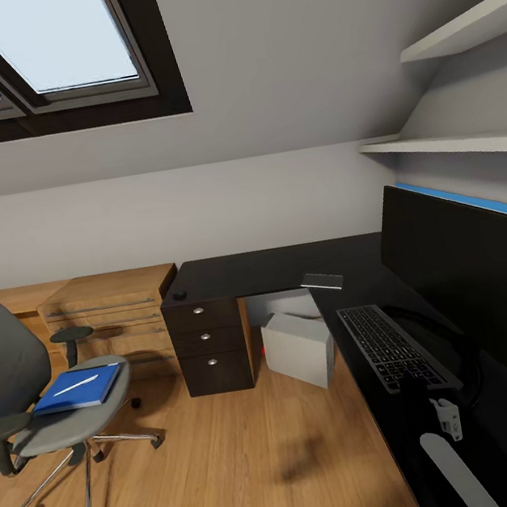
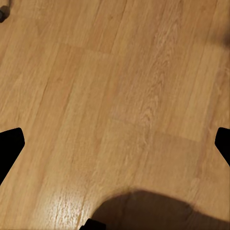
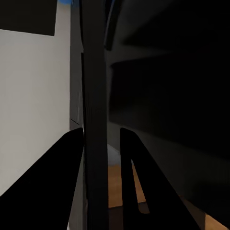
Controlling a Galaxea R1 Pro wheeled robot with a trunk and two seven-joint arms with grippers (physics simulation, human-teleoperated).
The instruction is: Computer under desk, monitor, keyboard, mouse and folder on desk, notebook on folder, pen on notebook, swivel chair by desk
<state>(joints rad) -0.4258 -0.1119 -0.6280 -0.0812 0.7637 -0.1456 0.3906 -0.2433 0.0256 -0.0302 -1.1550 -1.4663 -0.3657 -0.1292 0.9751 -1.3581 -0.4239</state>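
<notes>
The swivel chair (image 1: 35,427) stands on the floor at the left, away from the desk (image 1: 249,275). On its seat lies the blue folder (image 1: 95,391) with the white pen (image 1: 76,385) across it. The pale computer (image 1: 300,350) sits under the desk. On the desk top are the notebook (image 1: 322,281), the keyboard (image 1: 391,346) and the wide black monitor (image 1: 471,284). A small black lump (image 1: 180,295), perhaps the mouse, rests at the desk's far corner. My right gripper (image 3: 100,130) is at the near end of the keyboard, with its thin dark edge between the fingers (image 3: 96,96). My left gripper (image 2: 115,143) hangs open over the wooden floor.
A light wooden drawer unit (image 1: 111,313) stands behind the chair against the wall. Black desk drawers (image 1: 209,342) sit beside the computer. White shelves (image 1: 465,142) hang above the monitor. Bare wooden floor (image 1: 236,453) lies between chair and desk.
</notes>
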